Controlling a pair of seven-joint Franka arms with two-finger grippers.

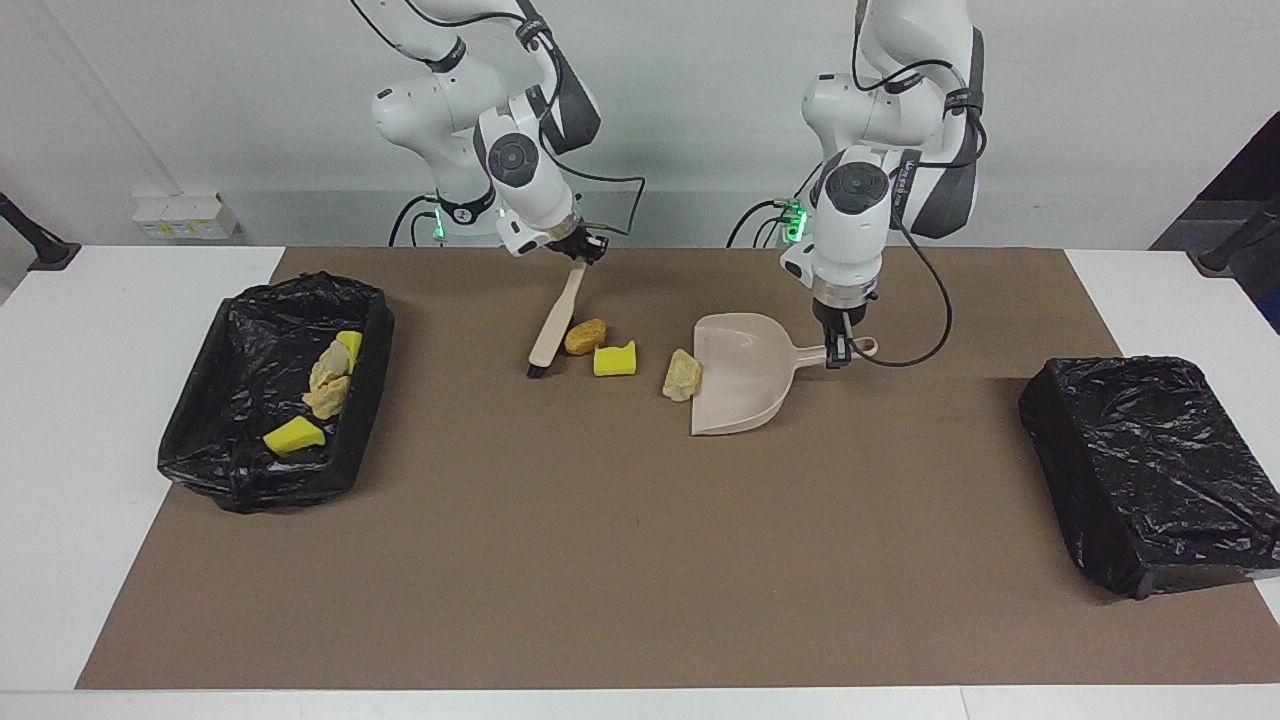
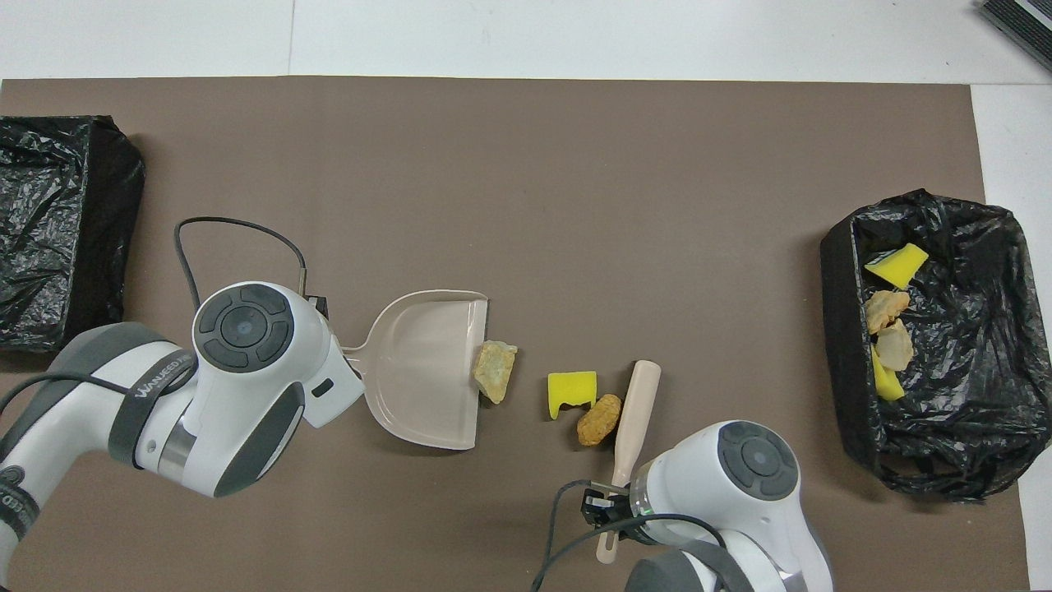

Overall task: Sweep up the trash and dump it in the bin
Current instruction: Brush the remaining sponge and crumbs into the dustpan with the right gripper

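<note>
Facing view: the right pincer (image 1: 583,255) is clenched on the top of the brush (image 1: 553,322), over the mat near the robots; the brush leans, its bristles on the mat (image 1: 600,560) just beside the tan lump (image 1: 585,336).
Left pincer: the left pincer (image 1: 838,352) is clenched on the handle of the dustpan (image 1: 740,385), whose mouth faces the trash.
Landmark: all places below are given from the dustpan.
Pale lump: the pale lump (image 1: 683,374) lies against the dustpan's lip, half on it, toward the right arm's end.
Yellow sponge: the sponge (image 1: 615,358) sits a little off the lip, on the same side as the pale lump, apart from it.
Tan lump: touching or nearly touching the sponge, farthest of the three from the lip, right by the brush.
Trash to pincers: the three pieces lie in a row between the brush and the dustpan; the right pincer is above and just past the tan lump, the left pincer at the dustpan's closed end, well away from them.
Bin: the bin (image 1: 240,470) with earlier trash stands well apart from the dustpan, at the right arm's end; a second black-bagged box (image 1: 1150,470) stands at the left arm's end.
Risk, stray pieces: the row is not square to the lip, so I judge a slanted stroke could push the tan lump or sponge past the dustpan's edge.
Risk, dustpan shift: if the pieces jam at the lip, the push could slide or twist the dustpan in its thin-handle grip.
Risk, brush: held leaning, the bristles may ride over the light sponge and leave it.
</note>
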